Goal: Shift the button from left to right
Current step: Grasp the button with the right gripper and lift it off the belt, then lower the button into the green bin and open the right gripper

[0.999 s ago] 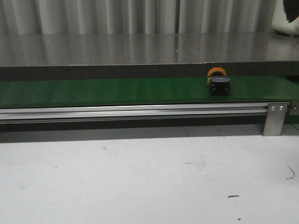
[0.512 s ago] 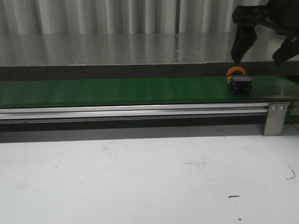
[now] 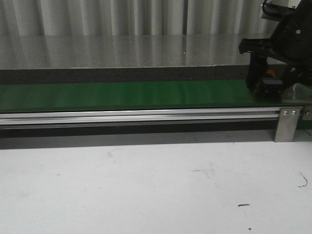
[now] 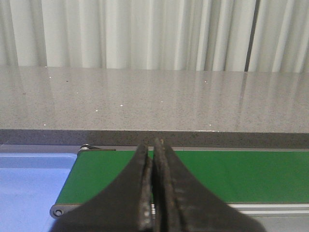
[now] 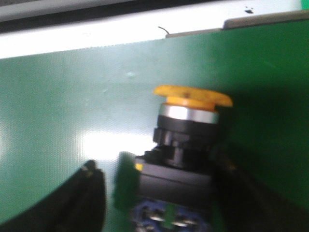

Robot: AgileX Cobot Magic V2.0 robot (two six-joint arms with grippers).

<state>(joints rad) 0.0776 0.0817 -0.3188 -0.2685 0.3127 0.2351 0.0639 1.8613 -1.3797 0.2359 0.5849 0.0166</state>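
Note:
The button lies on its side at the right end of the green conveyor belt. The right wrist view shows its orange-yellow cap and black body close up. My right gripper is down on the belt and open, with one finger on each side of the button's black body. A gap shows between one finger and the body. My left gripper is shut and empty above the belt's other end, and is out of the front view.
An aluminium rail with a bracket runs along the belt's front. A grey stone counter lies behind it and a white table in front. A blue surface adjoins the belt's left end.
The button rode the belt to the right. My right arm came in from above and dropped until its open fingers stood on both sides of the button.

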